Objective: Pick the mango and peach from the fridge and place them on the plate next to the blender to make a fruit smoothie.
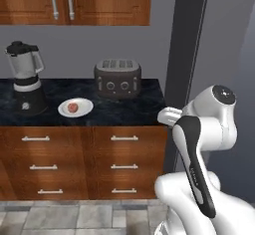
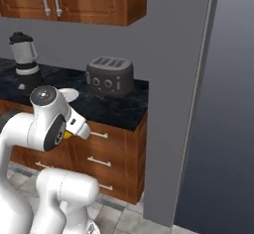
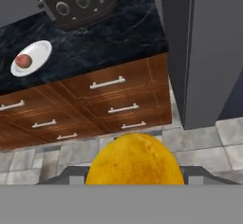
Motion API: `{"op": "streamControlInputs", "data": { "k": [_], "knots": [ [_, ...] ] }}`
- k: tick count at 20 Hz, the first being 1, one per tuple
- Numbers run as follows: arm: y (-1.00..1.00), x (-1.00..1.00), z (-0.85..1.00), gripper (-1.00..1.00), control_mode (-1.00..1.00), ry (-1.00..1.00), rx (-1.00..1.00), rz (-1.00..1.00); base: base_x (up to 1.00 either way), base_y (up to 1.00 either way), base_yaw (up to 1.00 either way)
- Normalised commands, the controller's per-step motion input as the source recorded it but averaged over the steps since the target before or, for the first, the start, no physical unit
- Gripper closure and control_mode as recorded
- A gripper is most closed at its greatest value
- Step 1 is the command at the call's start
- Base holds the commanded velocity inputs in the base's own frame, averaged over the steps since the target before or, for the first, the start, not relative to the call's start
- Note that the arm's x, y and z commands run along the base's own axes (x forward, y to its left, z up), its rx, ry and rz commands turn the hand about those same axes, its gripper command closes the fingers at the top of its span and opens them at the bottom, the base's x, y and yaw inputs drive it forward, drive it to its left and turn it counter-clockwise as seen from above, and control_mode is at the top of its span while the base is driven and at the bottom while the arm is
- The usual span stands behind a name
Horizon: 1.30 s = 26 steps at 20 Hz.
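Note:
The yellow-orange mango (image 3: pixel 135 159) fills the bottom of the hand view, with my gripper (image 3: pixel 135 179) shut on it above the floor in front of the drawers. A sliver of the mango (image 2: pixel 66 135) peeks out beside my forearm in the right base view. The reddish peach (image 1: pixel 73 107) (image 3: pixel 23 60) lies on the small white plate (image 1: pixel 86 110) (image 3: pixel 42 51) (image 2: pixel 70 94), just right of the blender (image 1: pixel 26 74) (image 2: pixel 24 58) on the dark counter. The grey fridge (image 1: pixel 185 55) (image 2: pixel 178 104) (image 3: pixel 204 52) rises at the right, its doors shut.
A squat dark toaster (image 1: pixel 117 78) (image 2: pixel 109 75) (image 3: pixel 76 0) stands on the counter right of the plate. Wooden drawers (image 1: pixel 84 162) run under the counter and wall cabinets (image 1: pixel 74 0) hang above. Grey tiled floor (image 3: pixel 228 133) lies below.

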Motion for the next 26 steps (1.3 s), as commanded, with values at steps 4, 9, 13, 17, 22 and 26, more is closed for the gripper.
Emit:
{"op": "streamControlInputs", "data": {
  "k": [4, 9, 13, 17, 22, 26],
  "knots": [
    [0.00, 0.00, 0.00, 1.00, 1.00, 0.00, 0.00, 0.00, 0.94, 1.00, 0.08],
    [0.00, 0.00, 0.00, 1.00, 1.00, 0.00, 0.00, 0.00, 0.60, 1.00, 0.01],
    [0.00, 0.00, 0.00, 1.00, 1.00, 0.00, 0.00, 0.00, -0.01, 1.00, 0.02],
    [0.00, 0.00, 0.00, 1.00, 1.00, 0.00, 0.00, 0.00, -0.31, 1.00, 0.21],
    [0.00, 0.00, 0.00, 1.00, 1.00, 0.00, 0.00, 0.00, -0.24, 0.90, 0.56],
    [0.00, 0.00, 0.00, 1.00, 1.00, 0.00, 0.00, 0.00, 0.79, 1.00, 0.26]
  ]
}}
